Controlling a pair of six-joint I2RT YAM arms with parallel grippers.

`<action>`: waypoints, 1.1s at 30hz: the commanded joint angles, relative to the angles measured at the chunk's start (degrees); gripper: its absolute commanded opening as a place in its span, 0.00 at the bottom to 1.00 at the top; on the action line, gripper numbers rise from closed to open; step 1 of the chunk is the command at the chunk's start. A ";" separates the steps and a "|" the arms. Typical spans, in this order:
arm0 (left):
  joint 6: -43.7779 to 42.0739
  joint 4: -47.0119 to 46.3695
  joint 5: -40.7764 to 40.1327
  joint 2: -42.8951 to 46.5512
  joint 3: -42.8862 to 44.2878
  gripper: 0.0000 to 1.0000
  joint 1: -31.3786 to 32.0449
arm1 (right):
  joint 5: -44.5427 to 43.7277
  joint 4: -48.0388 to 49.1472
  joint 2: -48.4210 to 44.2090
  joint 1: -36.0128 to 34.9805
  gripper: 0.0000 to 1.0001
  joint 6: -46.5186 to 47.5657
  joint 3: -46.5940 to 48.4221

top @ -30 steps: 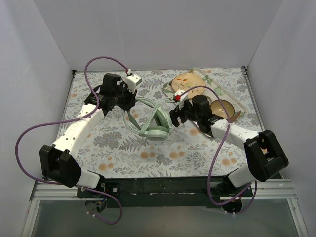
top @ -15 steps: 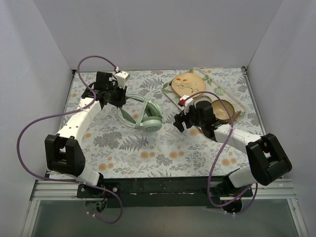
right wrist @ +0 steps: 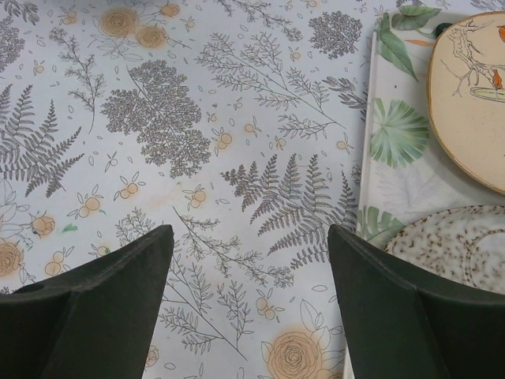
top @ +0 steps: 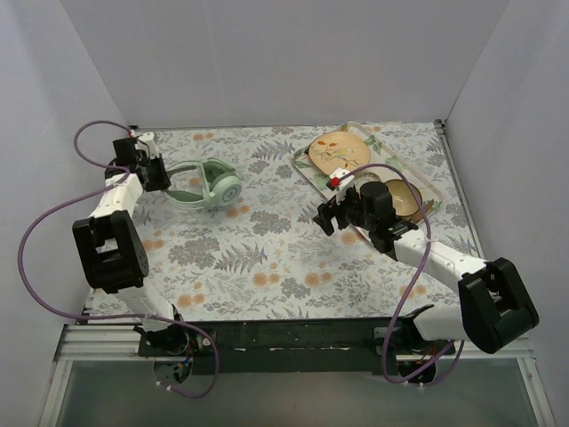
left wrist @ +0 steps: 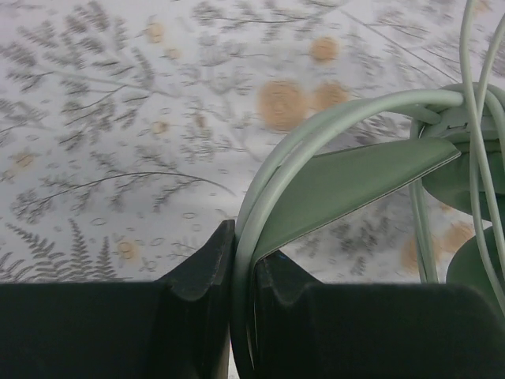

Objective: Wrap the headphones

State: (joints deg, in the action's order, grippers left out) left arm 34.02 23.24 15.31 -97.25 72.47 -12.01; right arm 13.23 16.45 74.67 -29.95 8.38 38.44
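Now: headphones (top: 210, 182) are held over the floral counter (top: 267, 258) in the upper left of the overhead frame, ear cups toward frame centre, headband arc toward the left wall.

Left jaws: closed down onto the headband. In the left wrist view the pale green band (left wrist: 316, 134) runs straight into the narrow slot between the two dark fingertips (left wrist: 207, 257), both pads touching it. The band curves up and right from there to the ear cup hinge at the right edge of the frame. Thin green cable (left wrist: 467, 87) crosses the hinge in several strands, draped over the cup; how many turns it makes I cannot tell.

Right jaws: spread wide, holding nothing. Right wrist view shows bare counter (right wrist: 197, 118) between the two fingertips (right wrist: 130, 284). In the overhead frame they sit right of centre, well apart from the headphones, just beside the near-left edge of the leaf-print tray (top: 305, 161).

Tray carries a tan plate (top: 342, 147) and a speckled dish (top: 402, 196); both show at the right edge of the right wrist view.
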 commanded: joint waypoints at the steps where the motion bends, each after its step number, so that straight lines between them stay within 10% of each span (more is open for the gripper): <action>1: 7.63 -7.15 2.18 -1.79 0.13 0.00 -6.35 | 0.48 1.31 -2.25 0.25 0.87 -0.56 -0.64; 19: 12.83 -12.96 -0.98 -11.73 -1.27 0.02 -13.74 | 1.27 1.92 -2.34 0.25 0.87 -0.30 -1.43; 26: 11.51 -13.22 -3.09 -9.80 -2.68 0.51 -13.83 | 2.06 1.83 -3.30 0.25 0.87 -0.47 -1.43; 33: 7.21 -13.23 -6.26 -6.02 -2.42 0.67 -13.74 | 2.67 1.92 -3.92 0.25 0.88 -0.47 -1.43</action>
State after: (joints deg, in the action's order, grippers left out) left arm 44.60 11.51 10.90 -110.04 69.95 -25.65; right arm 14.66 16.47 72.47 -29.95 8.08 37.58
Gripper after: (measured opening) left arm 0.639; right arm 0.878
